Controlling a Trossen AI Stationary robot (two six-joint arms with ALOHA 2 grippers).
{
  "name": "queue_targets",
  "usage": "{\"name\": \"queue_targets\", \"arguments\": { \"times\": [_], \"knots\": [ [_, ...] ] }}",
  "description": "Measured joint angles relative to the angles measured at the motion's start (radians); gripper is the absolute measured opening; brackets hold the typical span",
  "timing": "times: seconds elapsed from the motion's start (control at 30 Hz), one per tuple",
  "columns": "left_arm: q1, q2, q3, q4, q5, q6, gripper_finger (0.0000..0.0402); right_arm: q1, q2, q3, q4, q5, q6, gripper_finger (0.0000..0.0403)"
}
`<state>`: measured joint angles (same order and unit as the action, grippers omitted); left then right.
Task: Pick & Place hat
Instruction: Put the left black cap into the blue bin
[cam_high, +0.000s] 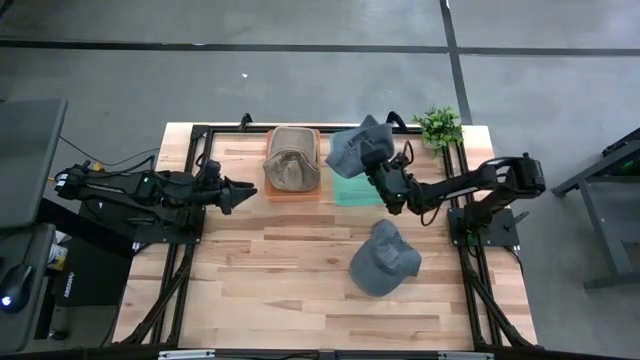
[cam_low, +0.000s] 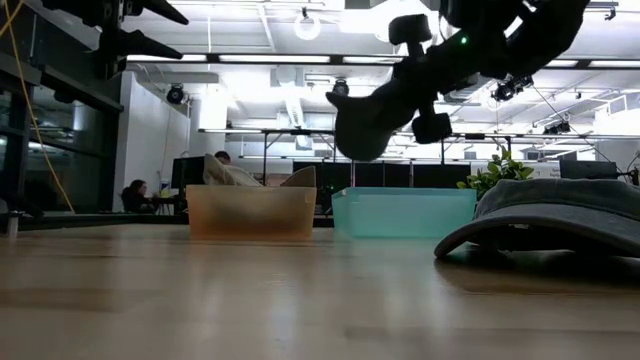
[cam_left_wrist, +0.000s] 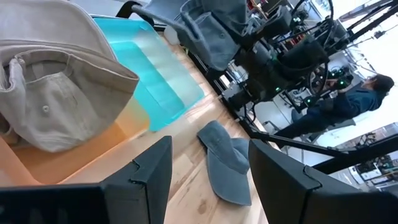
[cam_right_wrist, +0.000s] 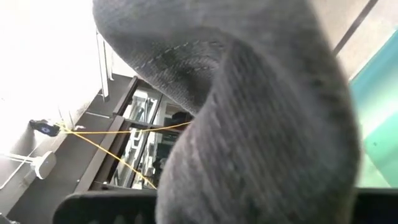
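Wooden planks made up the surface (cam_high: 300, 270), and at its left side the left pincer (cam_high: 238, 194) waited high with its dark fingers (cam_left_wrist: 152, 171) spread apart and nothing between them, aimed toward the orange bin (cam_high: 296, 192). That bin already held a tan hat (cam_high: 291, 160), its crown slumped against the wall. Just beside it to the right sat the teal bin (cam_high: 352, 190), apparently with nothing in it. Above that bin's far edge the right pincer (cam_high: 381, 168) held a grey hat (cam_high: 357, 146) clamped in the air, the cloth hanging down and filling the right wrist view. Nearer the front, right of centre, a second grey hat (cam_high: 384, 259) lay flat on the planks, well apart from both bins, and a small potted plant (cam_high: 438, 125) stood at the far right corner. My worry was the drop: the hat hung toward the bin's back rim, so a release there might leave it draped over the wall or spilled behind, and limp fabric could snag on a finger as the grip let go.
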<state>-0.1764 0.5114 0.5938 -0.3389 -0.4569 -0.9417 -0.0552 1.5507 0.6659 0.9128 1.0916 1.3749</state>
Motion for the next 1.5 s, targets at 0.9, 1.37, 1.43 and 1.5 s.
{"name": "queue_targets", "arguments": {
  "times": [0.9, 1.37, 1.43, 1.5],
  "knots": [
    [0.0, 0.0, 0.0, 0.0, -0.007, -0.093, 0.0188, -0.078, 0.113, 0.0, -0.112, -0.124, 0.105, 0.0005],
    [0.0, 0.0, 0.0, 0.0, -0.007, -0.111, 0.0188, -0.102, 0.113, 0.0, -0.191, -0.197, 0.116, 0.0059],
    [0.0, 0.0, 0.0, 0.0, -0.007, -0.111, 0.0188, -0.102, 0.113, 0.0, -0.191, -0.198, 0.109, 0.0069],
    [0.0, 0.0, 0.0, -0.001, -0.007, -0.111, 0.0188, -0.102, 0.113, 0.0, -0.191, -0.198, 0.1, 0.0078]
  ]
}}
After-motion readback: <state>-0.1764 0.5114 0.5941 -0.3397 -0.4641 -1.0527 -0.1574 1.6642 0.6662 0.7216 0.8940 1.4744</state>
